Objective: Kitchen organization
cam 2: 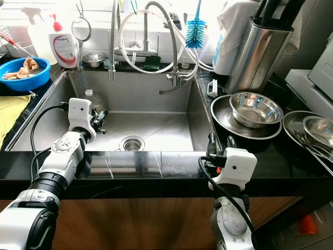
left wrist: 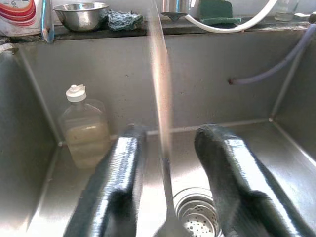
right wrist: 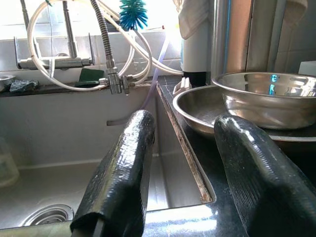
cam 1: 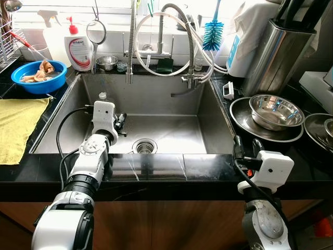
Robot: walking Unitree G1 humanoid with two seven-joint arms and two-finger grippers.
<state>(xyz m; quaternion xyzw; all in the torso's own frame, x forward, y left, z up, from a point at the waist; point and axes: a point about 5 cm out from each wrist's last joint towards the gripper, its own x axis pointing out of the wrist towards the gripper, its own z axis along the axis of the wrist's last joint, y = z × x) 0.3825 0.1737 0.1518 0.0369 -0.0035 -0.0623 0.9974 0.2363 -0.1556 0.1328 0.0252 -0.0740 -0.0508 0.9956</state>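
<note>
The left gripper (cam 1: 120, 125) reached into the stainless steel sink (cam 1: 208, 117), its jaws apart around a thin metal utensil handle (left wrist: 159, 98), though whether they touched it could not be told. The left wrist view revealed what the head views mostly hid: a small clear plastic bottle (left wrist: 85, 129) with a white cap, standing against the sink's back wall, and the round perforated drain (left wrist: 196, 217) below the fingers. The right gripper (right wrist: 182, 163) hovered over the black stone surface (cam 1: 208, 166) at the sink's front right corner, jaws apart and holding nothing.

At the right of the frame, one steel bowl (cam 1: 276, 110) sat inside a wider steel pan (cam 1: 242, 122); a third, smaller steel bowl (cam 1: 106, 62) stood on the ledge behind the sink. One blue plastic basin (cam 1: 31, 83) sat at the upper left, beside one white pump bottle (cam 1: 79, 49). A yellow cloth (cam 1: 18, 122) lay below the basin. One teal bristled bottle brush (cam 1: 212, 34) hung near the coiled spring faucet (cam 1: 182, 26).
</note>
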